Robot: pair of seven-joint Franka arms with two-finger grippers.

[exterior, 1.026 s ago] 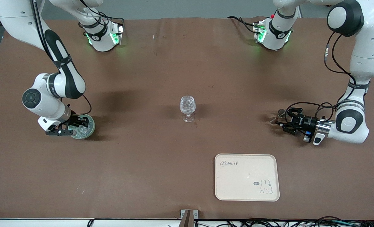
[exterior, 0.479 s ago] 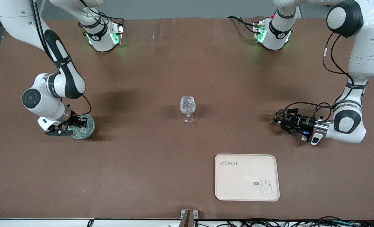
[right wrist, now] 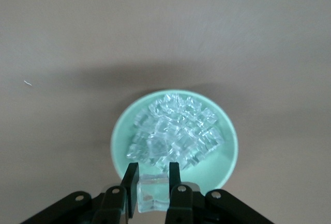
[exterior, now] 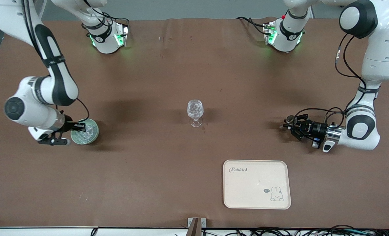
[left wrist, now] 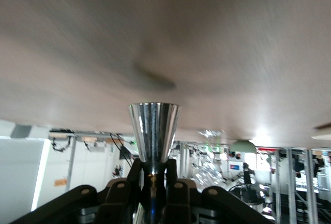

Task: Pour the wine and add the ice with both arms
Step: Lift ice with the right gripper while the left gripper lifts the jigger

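Observation:
A clear patterned stemmed glass (exterior: 194, 113) stands upright mid-table. The pale green bowl (exterior: 91, 136) (right wrist: 121, 131) sits toward the right arm's end, filled with several clear ice chunks (right wrist: 173, 131). My right gripper (exterior: 79, 126) (right wrist: 153, 175) hangs over the bowl's rim, shut on one ice cube (right wrist: 153, 193). Toward the left arm's end, my left gripper (exterior: 292, 126) (left wrist: 153, 169) lies low and level over the table, shut on the narrow base of a shiny metal cup (exterior: 290, 119) (left wrist: 153, 131). The wine is hidden from view.
A cream tray (exterior: 256, 196) with a rabbit print lies nearer the front camera than the glass, toward the left arm's end. Both arm bases (exterior: 106, 37) (exterior: 284, 36) stand along the table's farthest edge. Cables run along the nearest edge.
My left gripper has closed onto the metal cup. The right arm has risen a little, lifting an ice cube over the bowl's rim.

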